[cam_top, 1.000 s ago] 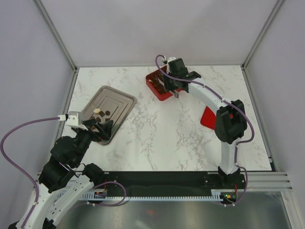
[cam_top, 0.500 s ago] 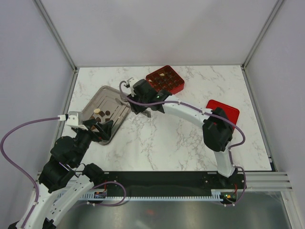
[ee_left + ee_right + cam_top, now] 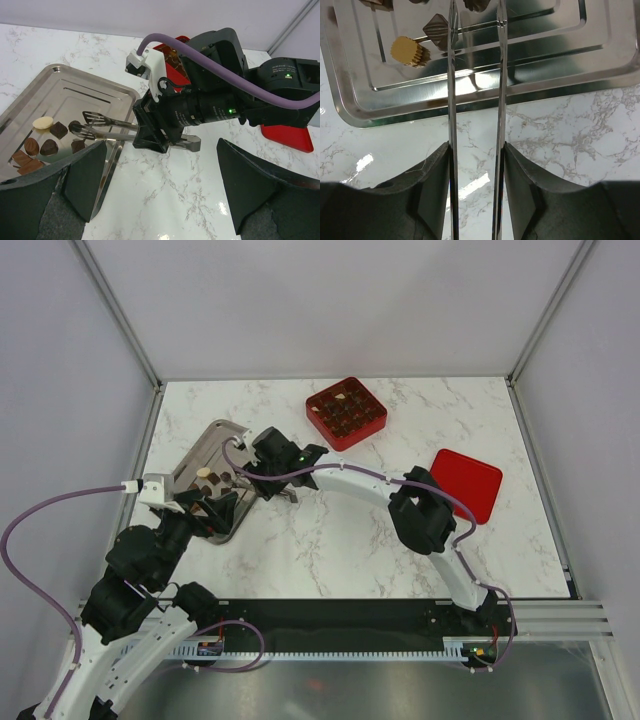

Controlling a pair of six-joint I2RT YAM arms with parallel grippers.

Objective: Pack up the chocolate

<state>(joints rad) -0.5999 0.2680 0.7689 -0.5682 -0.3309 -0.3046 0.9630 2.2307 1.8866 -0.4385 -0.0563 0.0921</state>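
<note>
The chocolate lies as several small pieces, mostly dark brown with one pale cream piece, at the near end of a steel tray. They also show in the top view. My right gripper is shut on steel tongs, whose tips are apart and reach over the tray by the pieces. In the right wrist view the tongs' arms run between my fingers, with a fluted cream piece and a dark piece to their left. My left gripper is open and empty at the tray's near edge.
A red gridded box with pieces in some compartments stands at the back centre. Its red lid lies on the marble at the right. The right arm stretches across the middle of the table. Frame posts stand at the back corners.
My right arm has swung from the red box at the back leftward to the tray, carrying the tongs. The left arm has not moved.
</note>
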